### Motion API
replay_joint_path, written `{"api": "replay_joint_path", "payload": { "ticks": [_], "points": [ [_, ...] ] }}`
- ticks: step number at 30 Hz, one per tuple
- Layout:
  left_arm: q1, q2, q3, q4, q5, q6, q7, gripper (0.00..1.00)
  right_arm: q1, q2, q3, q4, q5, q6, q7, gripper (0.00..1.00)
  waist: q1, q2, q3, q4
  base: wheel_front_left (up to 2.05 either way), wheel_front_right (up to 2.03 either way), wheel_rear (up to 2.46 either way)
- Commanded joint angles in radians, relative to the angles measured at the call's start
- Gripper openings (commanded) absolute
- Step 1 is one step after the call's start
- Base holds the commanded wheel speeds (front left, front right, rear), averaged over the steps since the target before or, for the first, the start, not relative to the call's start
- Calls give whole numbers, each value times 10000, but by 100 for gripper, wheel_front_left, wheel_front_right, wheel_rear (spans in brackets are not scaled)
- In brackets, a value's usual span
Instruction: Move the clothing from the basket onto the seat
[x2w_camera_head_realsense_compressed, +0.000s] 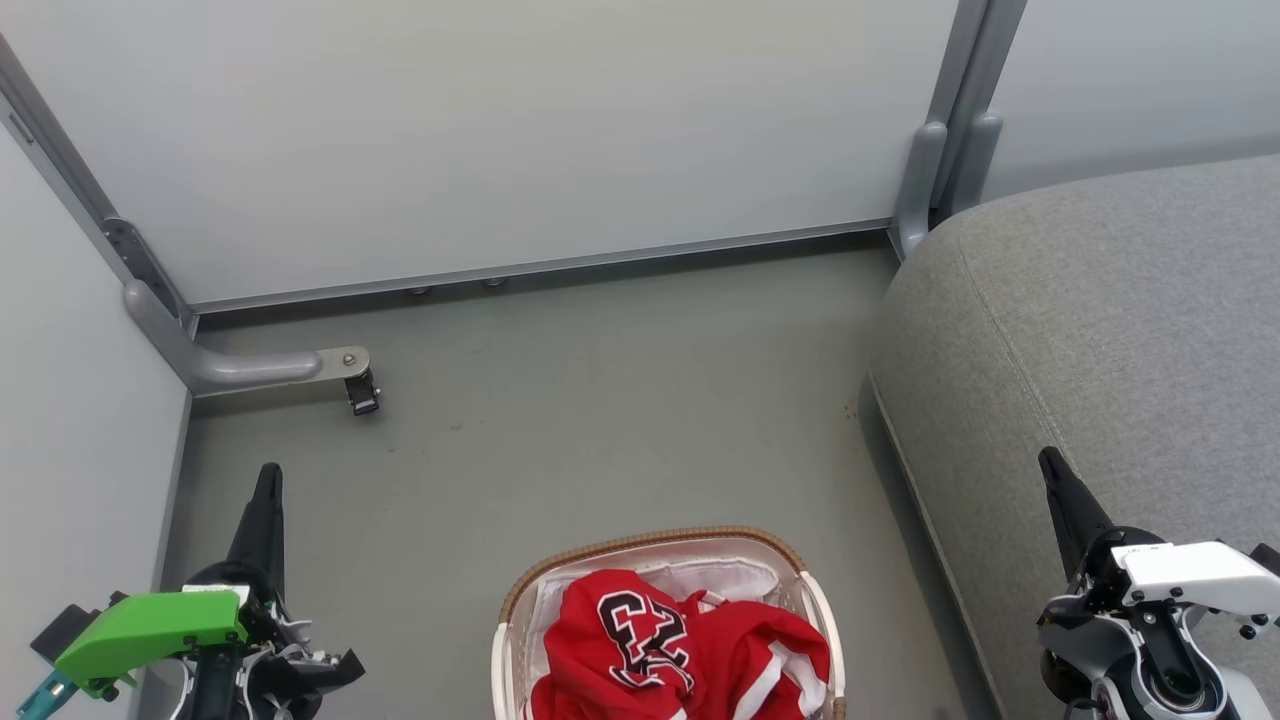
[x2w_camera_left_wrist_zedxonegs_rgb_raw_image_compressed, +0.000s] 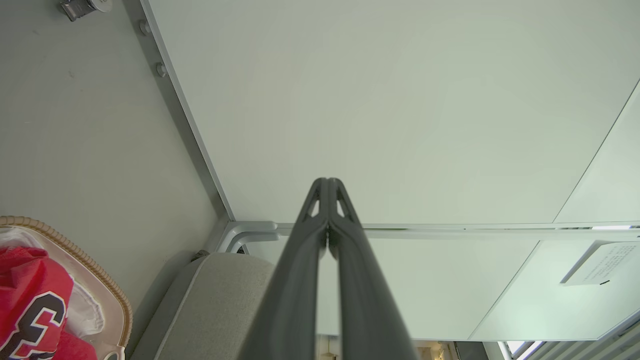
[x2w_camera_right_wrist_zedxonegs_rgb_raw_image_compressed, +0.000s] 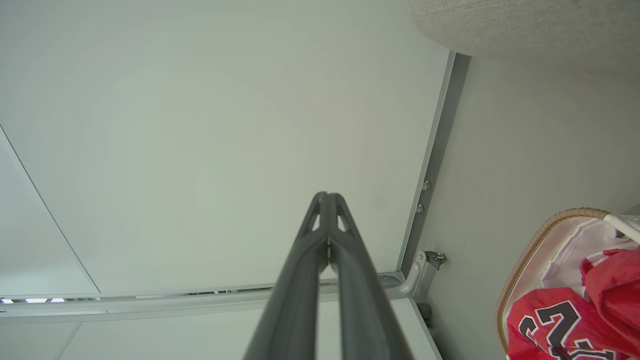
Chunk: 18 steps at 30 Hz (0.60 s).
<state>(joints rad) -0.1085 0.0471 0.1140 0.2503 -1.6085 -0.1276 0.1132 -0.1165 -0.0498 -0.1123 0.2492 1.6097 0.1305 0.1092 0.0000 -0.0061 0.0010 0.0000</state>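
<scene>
Red clothing (x2w_camera_head_realsense_compressed: 680, 650) with white stripes and a black-and-white number lies bunched in the white basket (x2w_camera_head_realsense_compressed: 510, 612) with a brown woven rim, at the bottom middle of the head view. The grey seat (x2w_camera_head_realsense_compressed: 1110, 330) fills the right side. My left gripper (x2w_camera_head_realsense_compressed: 268, 478) stands shut at the lower left, left of the basket, holding nothing. My right gripper (x2w_camera_head_realsense_compressed: 1050, 462) is shut at the lower right, over the seat's edge, empty too. In the left wrist view the gripper (x2w_camera_left_wrist_zedxonegs_rgb_raw_image_compressed: 327, 182) points at the wall, with clothing (x2w_camera_left_wrist_zedxonegs_rgb_raw_image_compressed: 30, 300) at the lower left. The right wrist view has its gripper (x2w_camera_right_wrist_zedxonegs_rgb_raw_image_compressed: 327, 196) shut and clothing (x2w_camera_right_wrist_zedxonegs_rgb_raw_image_compressed: 575, 320) at the lower right.
Pale partition walls (x2w_camera_head_realsense_compressed: 500, 130) close off the back and left. A grey metal bracket with a small caster (x2w_camera_head_realsense_compressed: 358, 390) juts out over the floor at the left. Grey floor (x2w_camera_head_realsense_compressed: 600, 420) lies between the basket, the wall and the seat.
</scene>
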Motion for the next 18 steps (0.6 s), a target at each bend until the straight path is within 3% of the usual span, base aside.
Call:
{"api": "replay_joint_path", "payload": {
  "ticks": [1, 18],
  "points": [
    [-100, 63, 10, -27, 59, -58, -16, 0, 80, -31, -27, -19, -38, 4, 23, 0, 0, 61, 0, 0, 0, 0, 0],
    [-100, 63, 10, -27, 60, -58, -16, 0, 79, -28, -31, -19, -39, 4, 27, 0, 0, 61, 0, 0, 0, 0, 0]
  ]
}}
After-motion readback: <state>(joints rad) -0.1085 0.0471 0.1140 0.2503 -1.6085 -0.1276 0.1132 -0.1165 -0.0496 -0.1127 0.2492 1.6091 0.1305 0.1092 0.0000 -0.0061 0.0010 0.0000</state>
